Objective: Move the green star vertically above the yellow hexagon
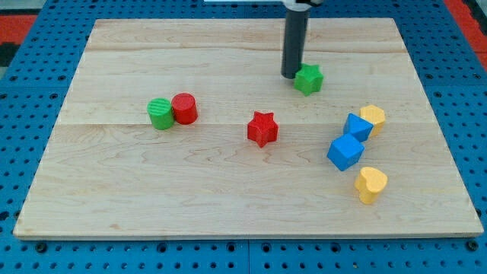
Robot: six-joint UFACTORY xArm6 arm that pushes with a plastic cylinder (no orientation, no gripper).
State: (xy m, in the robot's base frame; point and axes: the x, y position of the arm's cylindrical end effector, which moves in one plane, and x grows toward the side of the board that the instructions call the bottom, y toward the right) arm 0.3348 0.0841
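Observation:
The green star [309,78] lies near the top of the wooden board, right of centre. My tip [291,75] stands right at the star's left side, touching or nearly touching it. The yellow hexagon [373,116] lies lower and further to the view's right, pressed against a blue block. The star is up and to the left of the hexagon.
A blue triangle and a blue cube lie in a diagonal line below-left of the hexagon. A yellow heart [370,184] lies under them. A red star [262,129] sits mid-board. A green cylinder [160,113] and a red cylinder [184,109] touch at the left.

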